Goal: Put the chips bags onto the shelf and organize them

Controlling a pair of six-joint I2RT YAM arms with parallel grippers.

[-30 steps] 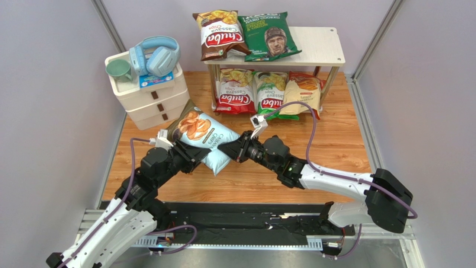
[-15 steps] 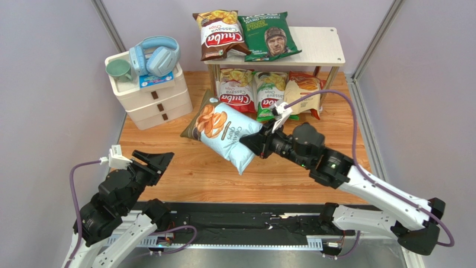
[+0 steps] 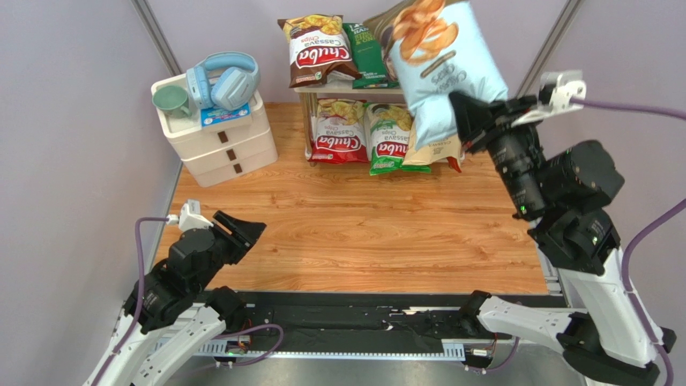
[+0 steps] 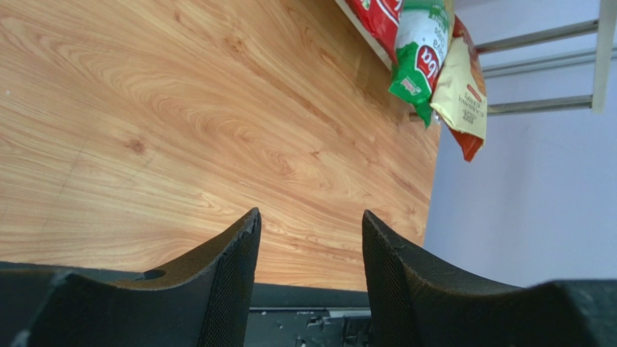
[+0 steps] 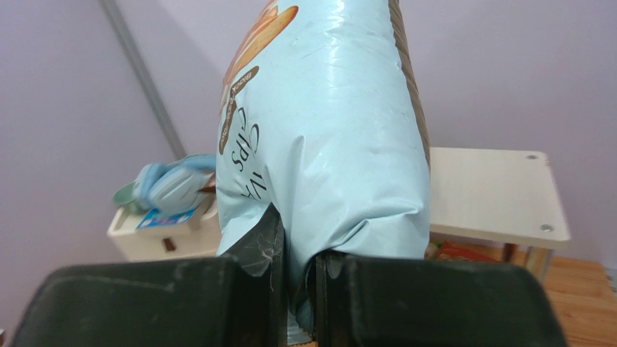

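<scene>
- The right end effector (image 3: 467,117) is closed tightly on the lower end of the light blue chips bag (image 3: 439,68), and the foil is pinched between its 2 fingers.
- The light blue chips bag is held upright and raised at the far right of the scene. In the top view it overlaps the top board of the shelf (image 5: 492,191). Whether it touches that board cannot be told.
- The left end effector (image 3: 245,229) is parted to a moderate gap and holds nothing. It is seen over the near left part of the wooden bench (image 3: 362,233), well apart from the shelf.
- On the top board, the brown Chuba bag (image 3: 318,52) lies at the left, with the dark green bag (image 3: 369,60) just beside it. The dark green bag is partly hidden by the light blue chips bag.
- On the lower board, 3 bags are stood in a row: the red Chuba bag (image 3: 338,133) at the left, the green Chuba bag (image 3: 389,137) in the middle and the cream-orange bag (image 3: 439,149) at the right.
- A white 3-drawer unit (image 3: 225,149) is placed at the far left of the bench. Blue headphones (image 3: 225,80) and a green cup (image 3: 171,100) rest on top of it.
</scene>
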